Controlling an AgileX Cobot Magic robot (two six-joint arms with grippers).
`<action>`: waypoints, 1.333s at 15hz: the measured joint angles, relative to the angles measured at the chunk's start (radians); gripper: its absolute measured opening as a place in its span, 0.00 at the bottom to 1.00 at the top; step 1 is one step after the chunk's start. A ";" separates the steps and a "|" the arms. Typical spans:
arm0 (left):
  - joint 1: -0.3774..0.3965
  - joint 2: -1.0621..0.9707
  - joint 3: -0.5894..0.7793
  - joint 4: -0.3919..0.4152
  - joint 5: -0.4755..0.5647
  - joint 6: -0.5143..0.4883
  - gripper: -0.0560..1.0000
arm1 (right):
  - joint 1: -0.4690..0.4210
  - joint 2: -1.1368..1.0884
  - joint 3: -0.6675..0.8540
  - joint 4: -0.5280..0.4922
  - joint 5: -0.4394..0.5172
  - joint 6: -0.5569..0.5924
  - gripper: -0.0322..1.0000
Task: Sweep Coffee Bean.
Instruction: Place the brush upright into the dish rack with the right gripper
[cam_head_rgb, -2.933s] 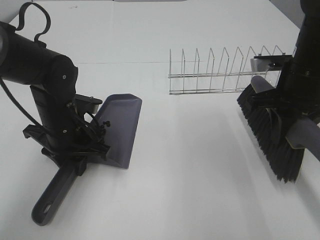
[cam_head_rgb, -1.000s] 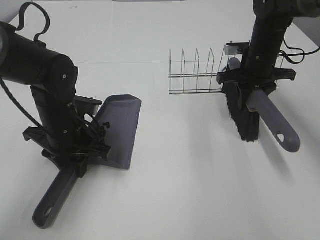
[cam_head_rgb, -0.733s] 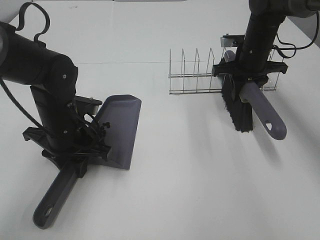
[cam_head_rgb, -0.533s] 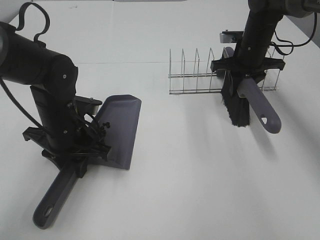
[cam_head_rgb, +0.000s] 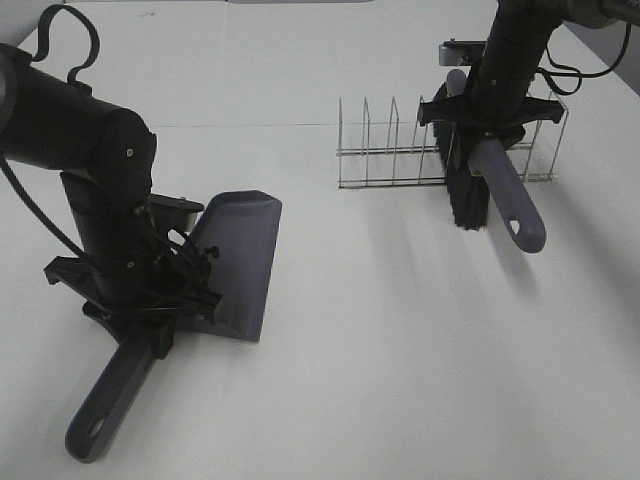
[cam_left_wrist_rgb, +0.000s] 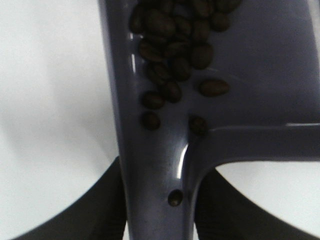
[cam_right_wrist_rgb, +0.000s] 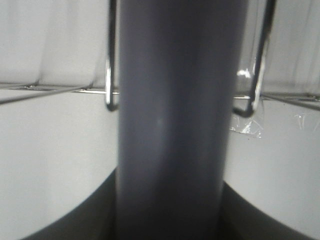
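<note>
My left gripper (cam_head_rgb: 150, 300) is shut on the handle of a grey dustpan (cam_head_rgb: 240, 265) that rests on the white table. In the left wrist view the coffee beans (cam_left_wrist_rgb: 175, 45) lie in a loose cluster inside the dustpan (cam_left_wrist_rgb: 260, 75), one bean (cam_left_wrist_rgb: 175, 198) down on the handle. My right gripper (cam_head_rgb: 480, 130) is shut on the grey brush (cam_head_rgb: 500, 185), held tilted over the wire rack (cam_head_rgb: 400, 150), black bristles (cam_head_rgb: 465, 195) pointing down. The right wrist view shows the brush handle (cam_right_wrist_rgb: 170, 125) between two rack wires.
The wire dish rack stands at the back right, its wires (cam_right_wrist_rgb: 111, 75) close on both sides of the brush. The white table (cam_head_rgb: 400, 350) spreads between the dustpan and the rack.
My right arm has carried the brush from the right edge of the table back and to the left, up to the wire rack. The left arm and dustpan have not moved.
</note>
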 joint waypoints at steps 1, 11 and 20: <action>0.000 0.000 0.000 -0.002 0.005 0.000 0.37 | -0.001 0.000 0.000 0.009 0.000 0.000 0.32; 0.000 0.001 0.000 -0.005 0.016 0.000 0.37 | -0.001 0.000 0.019 0.077 -0.010 -0.003 0.60; 0.000 0.001 0.000 -0.007 0.015 0.000 0.37 | 0.001 -0.086 0.026 0.074 -0.017 -0.009 0.73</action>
